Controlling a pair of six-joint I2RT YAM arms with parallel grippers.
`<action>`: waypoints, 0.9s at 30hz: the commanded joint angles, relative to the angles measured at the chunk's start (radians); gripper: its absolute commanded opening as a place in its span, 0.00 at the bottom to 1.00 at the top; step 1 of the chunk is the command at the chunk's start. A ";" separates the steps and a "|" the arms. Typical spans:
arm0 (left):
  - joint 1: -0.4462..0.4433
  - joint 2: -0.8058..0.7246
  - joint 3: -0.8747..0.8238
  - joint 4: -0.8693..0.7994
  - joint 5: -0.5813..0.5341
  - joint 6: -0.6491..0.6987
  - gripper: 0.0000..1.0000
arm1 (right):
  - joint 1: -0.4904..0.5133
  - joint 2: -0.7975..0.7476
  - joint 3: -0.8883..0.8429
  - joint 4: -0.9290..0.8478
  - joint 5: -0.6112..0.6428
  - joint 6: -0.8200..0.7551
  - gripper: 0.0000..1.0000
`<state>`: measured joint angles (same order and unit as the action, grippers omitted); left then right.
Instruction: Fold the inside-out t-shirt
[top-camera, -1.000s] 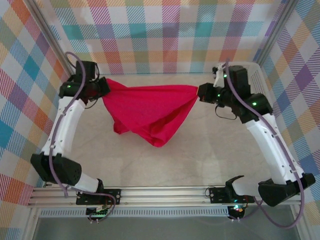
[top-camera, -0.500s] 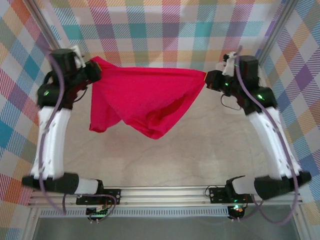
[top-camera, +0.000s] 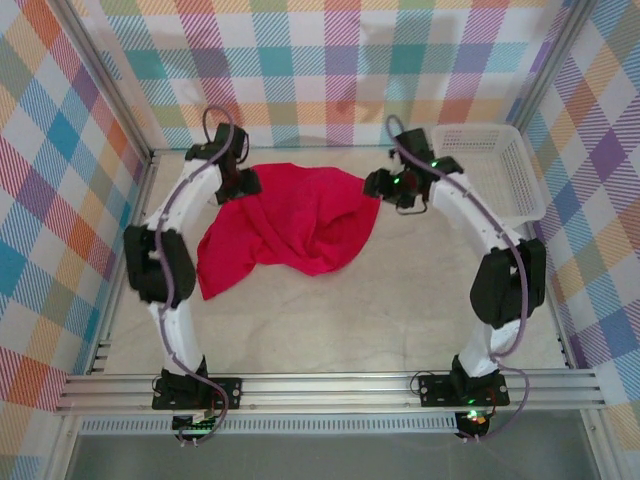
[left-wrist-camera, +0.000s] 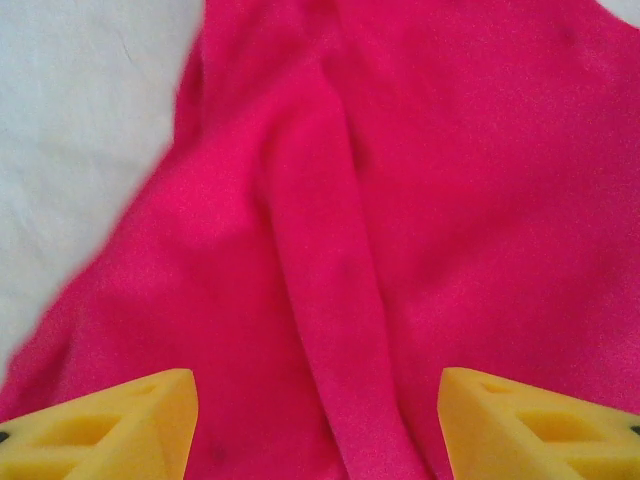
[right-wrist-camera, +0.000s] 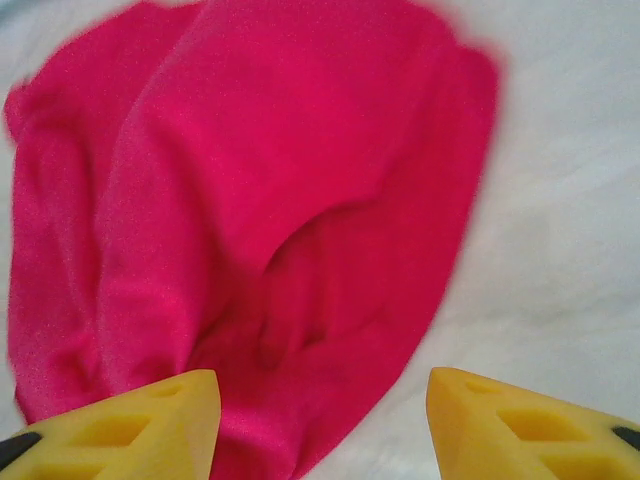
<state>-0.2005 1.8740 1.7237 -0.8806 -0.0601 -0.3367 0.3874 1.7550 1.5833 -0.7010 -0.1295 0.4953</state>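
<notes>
The inside-out t-shirt (top-camera: 285, 225) is bright red and lies rumpled on the pale table, toward the back middle. My left gripper (top-camera: 243, 186) hovers at its back left corner. In the left wrist view the left gripper (left-wrist-camera: 318, 430) is open, and the t-shirt (left-wrist-camera: 400, 200) with a long fold lies beneath the yellow fingertips (left-wrist-camera: 110, 425). My right gripper (top-camera: 381, 186) hangs at the shirt's back right corner. In the right wrist view the right gripper (right-wrist-camera: 322, 425) is also open, above the t-shirt's (right-wrist-camera: 280, 180) curved edge, and nothing is pinched between its fingertips (right-wrist-camera: 530, 425).
A white mesh basket (top-camera: 497, 175) stands at the back right, close behind the right arm. Checked walls close in the table (top-camera: 400, 300) at the back and sides. A metal rail (top-camera: 320, 385) runs along the near edge.
Both grippers held the shirt stretched in the air between them. They have since moved inward and down, opened and let go. The shirt now lies on the table.
</notes>
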 joint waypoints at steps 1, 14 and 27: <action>-0.008 -0.186 -0.240 0.164 0.090 -0.077 0.65 | 0.099 0.021 -0.084 0.122 -0.064 0.041 0.58; 0.045 -0.152 -0.542 0.306 0.138 -0.146 0.74 | 0.202 0.342 -0.016 0.208 -0.156 0.156 0.36; 0.265 -0.158 -0.619 0.325 0.058 -0.211 0.44 | 0.110 -0.265 -0.460 0.108 0.073 0.100 0.00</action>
<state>0.0540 1.7584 1.1381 -0.5636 0.0242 -0.5175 0.5102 1.6028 1.2526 -0.5606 -0.1173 0.6018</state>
